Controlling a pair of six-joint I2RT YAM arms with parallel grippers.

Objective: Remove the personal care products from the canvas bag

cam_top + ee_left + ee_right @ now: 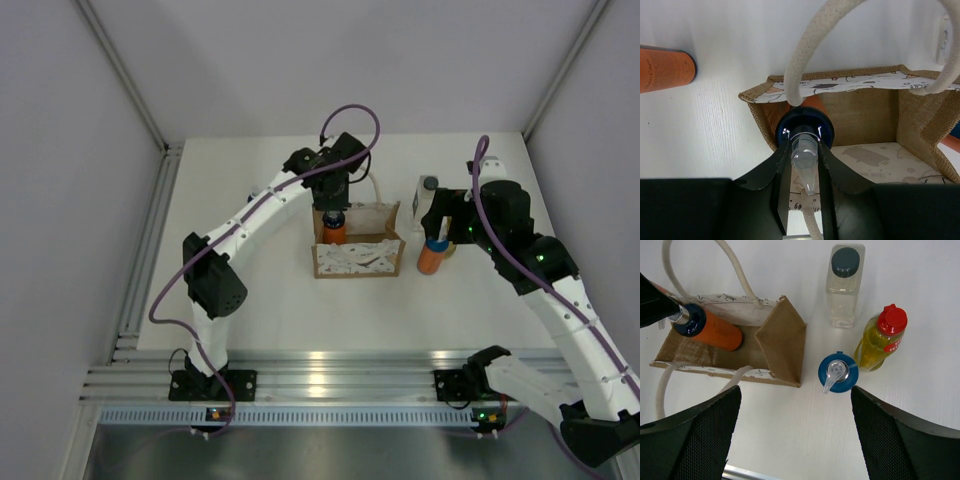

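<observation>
The tan canvas bag [357, 260] stands open at mid-table. My left gripper [335, 205] reaches into it and is shut on the pump nozzle of an orange bottle with a blue cap [805, 127], which leans inside the bag [865, 107]. It also shows in the right wrist view [715, 332]. My right gripper [795, 430] is open and empty above the table just right of the bag [785, 345]. Beside it stand a second orange bottle [838, 372], a yellow bottle with a red cap [882, 337] and a clear bottle with a dark cap [844, 285].
A third orange bottle [665, 67] stands upright on the table beyond the bag's left side. The white rope handles [805, 50] arch over the bag's opening, close to my left gripper. Grey walls enclose the table.
</observation>
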